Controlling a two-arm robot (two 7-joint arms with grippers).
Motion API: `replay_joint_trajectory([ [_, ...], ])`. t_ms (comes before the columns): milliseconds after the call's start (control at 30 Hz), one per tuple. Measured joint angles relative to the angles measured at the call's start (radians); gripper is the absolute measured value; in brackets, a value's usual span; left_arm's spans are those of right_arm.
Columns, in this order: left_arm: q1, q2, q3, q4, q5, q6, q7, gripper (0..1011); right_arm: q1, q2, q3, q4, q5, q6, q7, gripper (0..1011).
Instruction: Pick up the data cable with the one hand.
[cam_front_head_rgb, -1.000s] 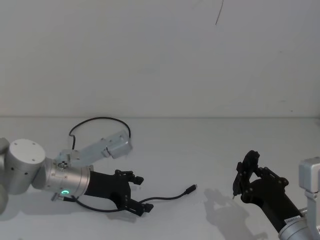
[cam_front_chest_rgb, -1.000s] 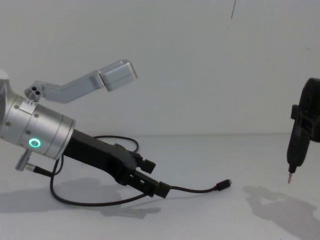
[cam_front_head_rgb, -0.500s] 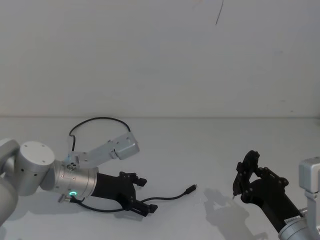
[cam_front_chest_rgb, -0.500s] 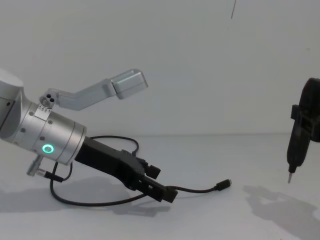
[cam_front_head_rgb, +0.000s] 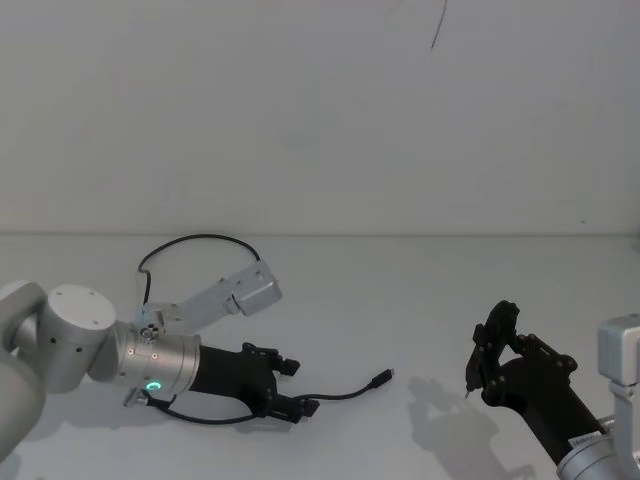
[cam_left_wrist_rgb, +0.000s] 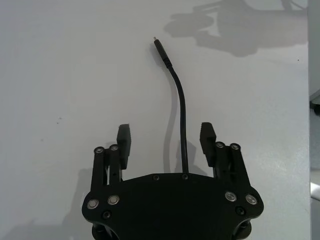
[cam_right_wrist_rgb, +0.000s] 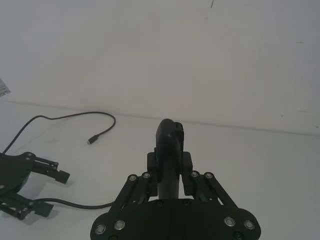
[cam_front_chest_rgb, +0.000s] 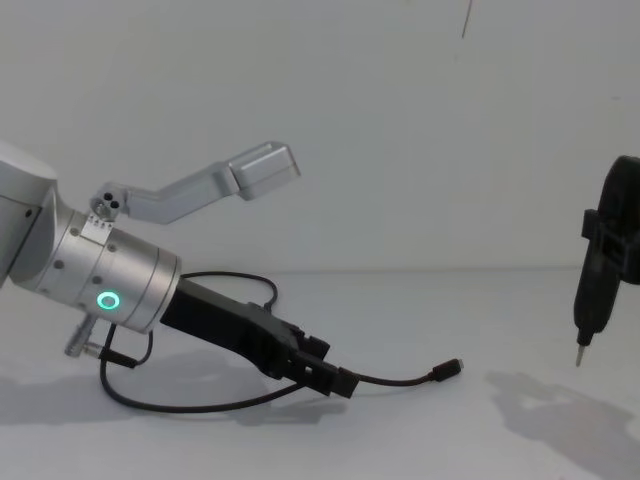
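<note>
The long, thin black data cable (cam_left_wrist_rgb: 181, 107) on the white table (cam_left_wrist_rgb: 65, 75) is threaded lengthwise between the spread-open fingers (cam_left_wrist_rgb: 124, 140) of the black angular left gripper (cam_left_wrist_rgb: 165, 134), plug beyond the tips, while the right gripper (cam_front_head_rgb: 492, 350), clamped on a black metal-tipped piece (cam_right_wrist_rgb: 169, 140), is parked well apart.

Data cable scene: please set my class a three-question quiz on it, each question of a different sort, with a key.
1. Multiple choice: in the left wrist view, where does the data cable run relative to the left gripper?
A) between its open fingers
B) outside both fingers
C) clamped in shut fingers
2. Short answer: what colour is the ring glowing on the left wrist?
3. True or false: the right gripper holds the data cable.

Key: 1 A. 2 green. 3 false: it is shut on a dark metal-tipped object, apart from the cable.
</note>
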Motion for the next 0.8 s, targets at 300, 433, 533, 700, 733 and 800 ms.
replay_joint_trajectory([
  [300,-0.001,-0.006,-0.001,0.008,-0.005,0.005,0.005,518,0.0,0.0,0.0,0.0,0.0,0.0,0.0,263],
  [433,-0.001,-0.007,-0.001,0.01,-0.006,0.005,0.006,399,0.0,0.0,0.0,0.0,0.0,0.0,0.0,263],
  [533,-0.002,-0.008,-0.002,0.011,-0.007,0.006,0.006,309,0.0,0.0,0.0,0.0,0.0,0.0,0.0,263],
  [700,-0.002,-0.009,-0.002,0.012,-0.008,0.006,0.007,132,0.0,0.0,0.0,0.0,0.0,0.0,0.0,263],
  [733,-0.002,-0.009,-0.002,0.013,-0.008,0.006,0.007,120,0.0,0.0,0.0,0.0,0.0,0.0,0.0,263],
  [800,-0.002,-0.009,-0.002,0.013,-0.008,0.007,0.007,76,0.0,0.0,0.0,0.0,0.0,0.0,0.0,263],
])
